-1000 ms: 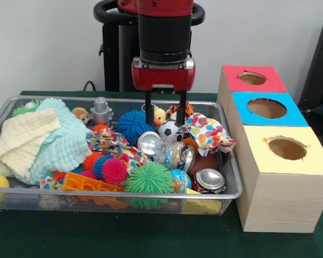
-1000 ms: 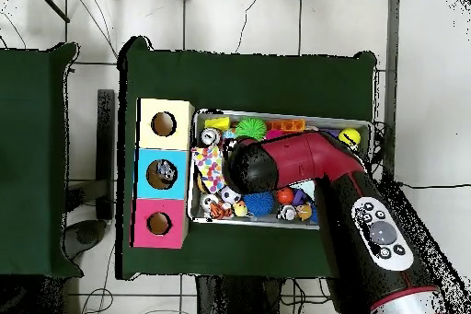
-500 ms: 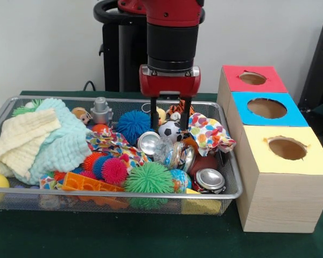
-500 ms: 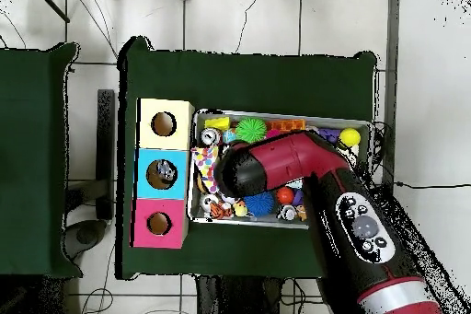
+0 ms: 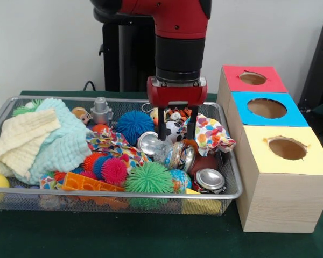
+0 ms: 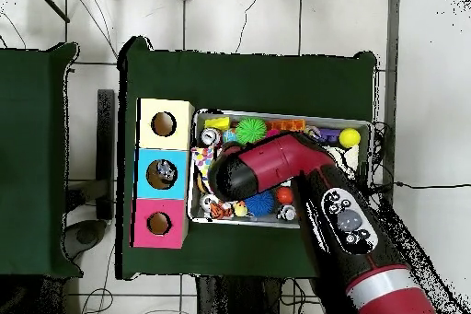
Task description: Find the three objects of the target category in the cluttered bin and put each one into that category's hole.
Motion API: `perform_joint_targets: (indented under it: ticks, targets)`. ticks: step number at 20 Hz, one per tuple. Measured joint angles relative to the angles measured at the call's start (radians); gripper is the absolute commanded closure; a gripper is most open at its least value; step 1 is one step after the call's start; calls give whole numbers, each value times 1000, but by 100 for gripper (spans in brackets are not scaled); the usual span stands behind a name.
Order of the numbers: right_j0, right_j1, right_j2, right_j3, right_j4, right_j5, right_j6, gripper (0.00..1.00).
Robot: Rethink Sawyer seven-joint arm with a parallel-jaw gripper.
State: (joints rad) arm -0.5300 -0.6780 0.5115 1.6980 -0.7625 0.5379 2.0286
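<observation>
A green desk (image 5: 151, 236) stood before a white wall (image 5: 43, 43); fingers (image 5: 161, 129) hung apart over a soccer ball (image 5: 172, 128) in the wire bin (image 5: 231, 183).

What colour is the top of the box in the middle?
Blue; the middle box shows best in the front view.

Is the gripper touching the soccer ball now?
Cannot tell. In the front view the open gripper stands astride the soccer ball, fingers overlapping it, but no contact or gap shows; overhead, the arm hides both.
</observation>
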Motion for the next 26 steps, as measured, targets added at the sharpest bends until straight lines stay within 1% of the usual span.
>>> perform_joint_targets:
  ticks: [7,15,26]
  targets:
    - [12,48,-7,-19,-45,-7,0,0]
    - [14,85,-13,-48,-79,-7,0,0]
    - [2,109,-13,-65,-82,-7,0,0]
